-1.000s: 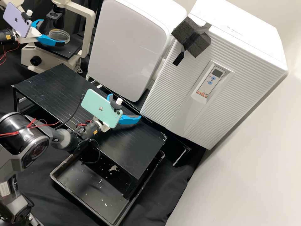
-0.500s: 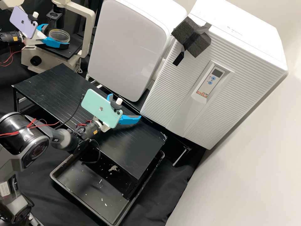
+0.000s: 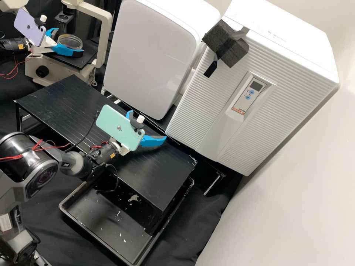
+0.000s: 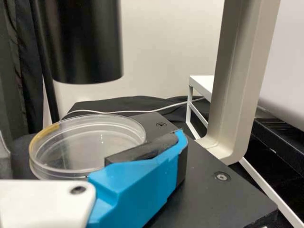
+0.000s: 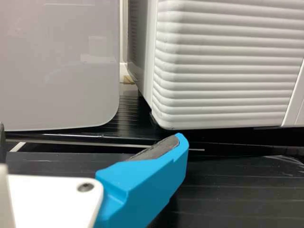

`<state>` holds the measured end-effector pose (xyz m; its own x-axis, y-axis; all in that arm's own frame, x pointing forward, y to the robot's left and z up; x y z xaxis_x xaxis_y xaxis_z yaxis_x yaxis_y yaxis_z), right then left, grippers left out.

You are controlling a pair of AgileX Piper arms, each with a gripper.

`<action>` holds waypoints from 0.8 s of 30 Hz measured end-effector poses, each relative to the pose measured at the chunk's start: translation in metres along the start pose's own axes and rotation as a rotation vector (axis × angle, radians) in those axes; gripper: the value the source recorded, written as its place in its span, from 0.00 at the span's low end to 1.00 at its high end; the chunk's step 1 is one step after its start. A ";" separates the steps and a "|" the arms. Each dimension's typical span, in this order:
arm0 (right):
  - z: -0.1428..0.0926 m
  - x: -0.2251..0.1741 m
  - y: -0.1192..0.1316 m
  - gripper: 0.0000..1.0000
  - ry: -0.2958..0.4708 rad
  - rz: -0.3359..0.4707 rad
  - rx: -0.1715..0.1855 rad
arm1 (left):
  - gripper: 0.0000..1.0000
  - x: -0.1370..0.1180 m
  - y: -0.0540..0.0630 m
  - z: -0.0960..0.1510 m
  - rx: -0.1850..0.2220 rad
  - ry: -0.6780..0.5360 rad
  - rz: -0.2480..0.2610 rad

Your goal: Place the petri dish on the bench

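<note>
Flanking the petri dish (image 3: 71, 41), left fingers (image 3: 65, 50); red print (image 3: 238, 110) on cabinet (image 3: 292, 85)

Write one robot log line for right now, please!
left gripper: open, at petri dish | petri dish: on microscope stage | right gripper: open, above black bench | bench placement: not yet done

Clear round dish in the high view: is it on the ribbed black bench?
No, the clear round dish is at the microscope, over its black stage, not on the ribbed black bench.
</note>
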<state>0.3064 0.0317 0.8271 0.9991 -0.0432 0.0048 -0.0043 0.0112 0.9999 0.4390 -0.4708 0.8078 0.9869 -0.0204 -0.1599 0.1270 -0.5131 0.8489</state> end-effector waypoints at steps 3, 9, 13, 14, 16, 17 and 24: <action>0.000 0.000 0.000 1.00 0.000 0.000 0.000 | 1.00 0.001 -0.002 -0.001 0.000 0.000 -0.002; 0.000 0.000 0.000 1.00 0.000 0.000 0.000 | 1.00 0.000 -0.010 -0.002 -0.004 -0.007 0.004; 0.000 0.000 0.000 1.00 0.000 0.000 0.000 | 1.00 -0.001 -0.012 -0.002 -0.005 -0.010 0.009; 0.000 0.000 0.000 1.00 0.000 0.000 0.000 | 1.00 -0.001 -0.011 -0.002 -0.005 -0.011 0.010; 0.000 0.000 0.000 1.00 0.000 0.000 0.000 | 0.00 -0.002 -0.012 -0.002 -0.005 -0.013 0.014; 0.000 0.000 0.000 1.00 0.000 0.000 0.000 | 0.00 -0.002 -0.013 -0.002 -0.006 -0.014 0.016; 0.000 0.000 0.000 1.00 0.000 0.000 0.000 | 0.00 -0.002 -0.013 -0.002 -0.008 -0.013 0.016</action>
<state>0.3064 0.0317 0.8271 0.9991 -0.0432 0.0048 -0.0043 0.0112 0.9999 0.4352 -0.4622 0.7983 0.9875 -0.0397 -0.1527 0.1119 -0.5059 0.8553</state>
